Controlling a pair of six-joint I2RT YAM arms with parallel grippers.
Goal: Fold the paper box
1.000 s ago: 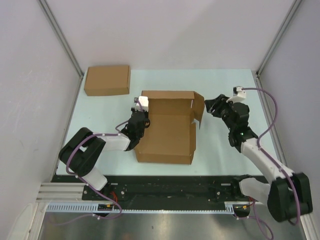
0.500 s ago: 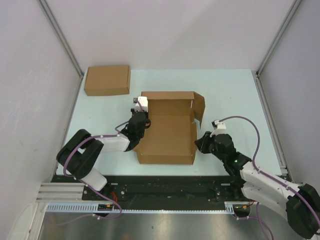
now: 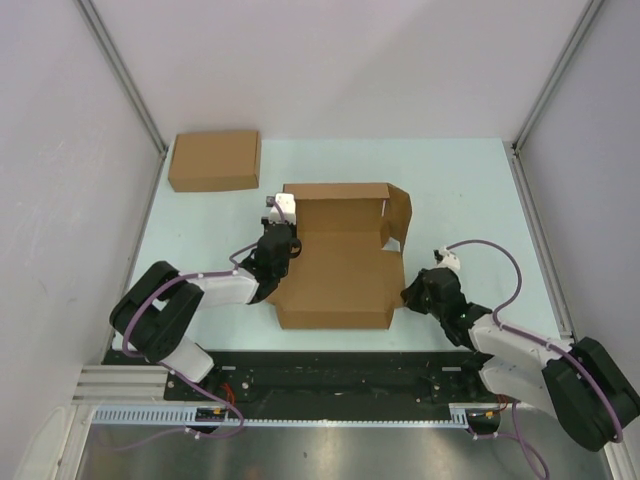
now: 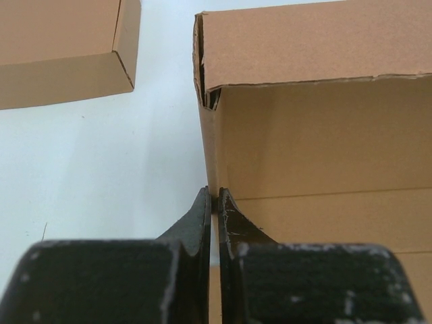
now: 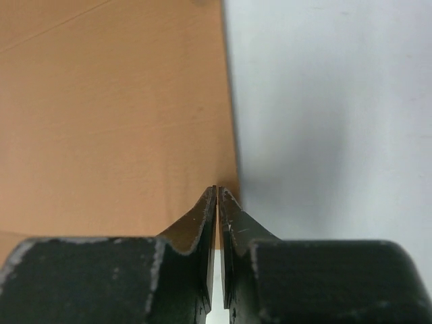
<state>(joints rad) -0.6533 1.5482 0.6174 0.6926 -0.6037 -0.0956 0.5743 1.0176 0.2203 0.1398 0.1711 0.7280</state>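
Seen from above at centre of table (image 3: pixel 450 190): the paper box (image 3: pixel 335 270), part-folded, w/ far wall and far-right flap (image 3: pixel 399 215) raised, and the other cardboard box (image 3: pixel 214 159) well apart at far left. Clamped at its left wall by left gripper (image 4: pixel 214 196), fingers pinching the upright card edge-on. Met at near-right edge by right gripper (image 5: pixel 217 192), fingers pressed all but together; cannot tell whether card is caught btwn them or only touched at the tips.

Judged at risk from here: if nothing is caught on the right, could lift w/ no wall coming up, or shove the sheet left against the L-side clamp and buckle the base. Could also tear or crease the left wall if pulled from both sides at once. Could spring flat w/o a firm crease, esp. at the unsecured far-right flap.
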